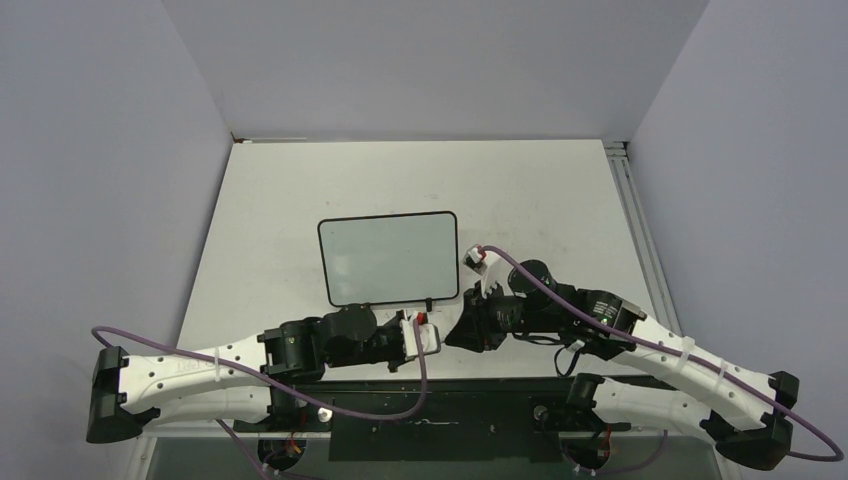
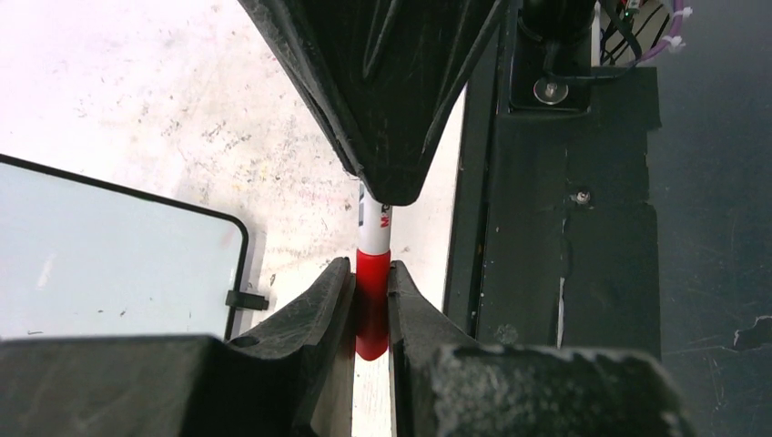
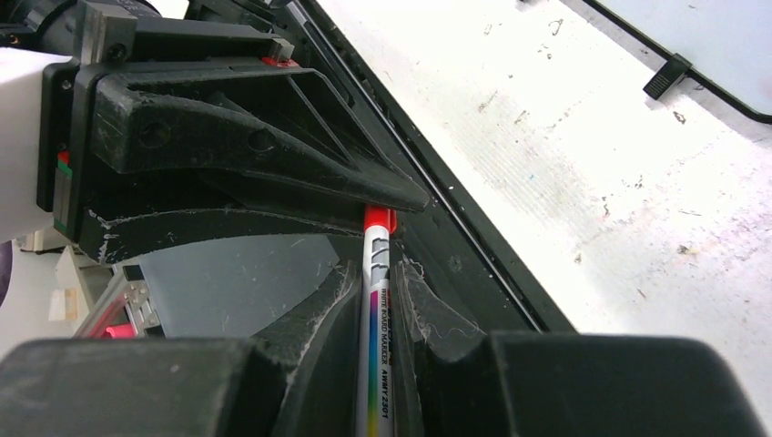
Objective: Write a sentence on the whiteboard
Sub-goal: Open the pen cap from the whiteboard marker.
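Note:
The whiteboard (image 1: 390,258) lies flat mid-table, black-framed; its face looks blank and no sentence shows on it. Its corner appears in the left wrist view (image 2: 109,264) and the right wrist view (image 3: 710,36). Just in front of its near right corner, both grippers meet on one marker (image 1: 424,322). My left gripper (image 1: 428,337) (image 2: 370,269) is shut on the red cap (image 2: 372,305). Facing it, my right gripper (image 1: 458,333) (image 3: 378,269) is shut on the white barrel (image 3: 376,337), which has a rainbow stripe. The marker's tip is hidden.
The scuffed white table (image 1: 560,200) is walled on three sides, with a metal rail (image 1: 632,210) along its right edge. A black base plate (image 1: 440,405) runs along the near edge under both arms. Purple cables (image 1: 540,285) loop over the arms.

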Tool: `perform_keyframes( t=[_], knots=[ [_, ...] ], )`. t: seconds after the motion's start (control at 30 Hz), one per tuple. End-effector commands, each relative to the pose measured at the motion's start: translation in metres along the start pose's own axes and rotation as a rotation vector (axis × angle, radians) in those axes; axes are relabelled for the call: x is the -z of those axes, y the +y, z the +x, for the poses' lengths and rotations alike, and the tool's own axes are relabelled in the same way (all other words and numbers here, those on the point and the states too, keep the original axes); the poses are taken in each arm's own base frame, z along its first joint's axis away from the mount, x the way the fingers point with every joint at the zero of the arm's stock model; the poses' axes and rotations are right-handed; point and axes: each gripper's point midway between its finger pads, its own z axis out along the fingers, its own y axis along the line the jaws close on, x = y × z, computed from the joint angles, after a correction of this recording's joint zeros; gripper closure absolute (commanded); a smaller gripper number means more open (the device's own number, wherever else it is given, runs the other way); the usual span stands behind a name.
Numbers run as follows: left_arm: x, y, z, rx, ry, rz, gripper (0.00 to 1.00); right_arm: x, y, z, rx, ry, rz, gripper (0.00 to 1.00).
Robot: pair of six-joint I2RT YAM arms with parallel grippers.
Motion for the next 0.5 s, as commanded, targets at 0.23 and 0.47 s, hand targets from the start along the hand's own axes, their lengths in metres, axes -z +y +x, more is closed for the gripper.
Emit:
perform_keyframes(
  t=[0.23,0.47],
  knots=[
    [0.015,0.008,0.063,-0.009,0.236,-0.064,1.00,0.050,0.018,-0.021,0.076,-0.007,0.018,0.95],
    [0.015,0.007,0.064,-0.022,0.239,-0.072,1.00,0.063,0.019,-0.027,0.079,-0.028,0.044,0.95]
  ],
)
